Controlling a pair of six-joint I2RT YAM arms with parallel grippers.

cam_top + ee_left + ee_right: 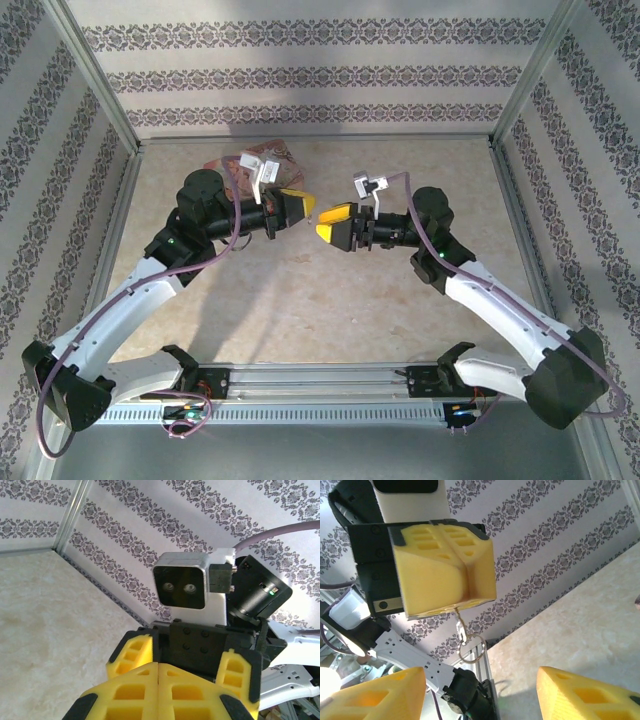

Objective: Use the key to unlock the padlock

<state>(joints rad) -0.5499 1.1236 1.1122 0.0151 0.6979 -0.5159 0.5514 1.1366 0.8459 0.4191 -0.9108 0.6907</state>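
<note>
My left pincer (303,207) is clamped tight, its yellow pads (440,575) pressed flat together with no gap along the seam. I hold it up off the table (300,310), just to the near right of the pink box (262,157). Out of the seam comes a short chain (460,627). It drops straight down, and a small ring (471,650) dangles at its end, touching nothing. Whatever the chain leads to is buried between my pads, so I cannot tell whether it is the key or the padlock that I grip there. My right pincer (328,222) hangs farther right of the box and a little nearer to my bases. It is turned toward the left pincer so that the two face tip to tip, near each other but apart. Its yellow fingers (375,695) stand wide, with nothing caught between them. Seen from my right wrist, the ring hangs above the gap between those fingers, and I cannot judge how far beyond them. From my left wrist I see the right pincer head-on, its fingers spread either side of its black body, with its wrist camera (180,586) above. The box lies flat on the table toward the far wall, and my left arm partly covers its near edge.
</note>
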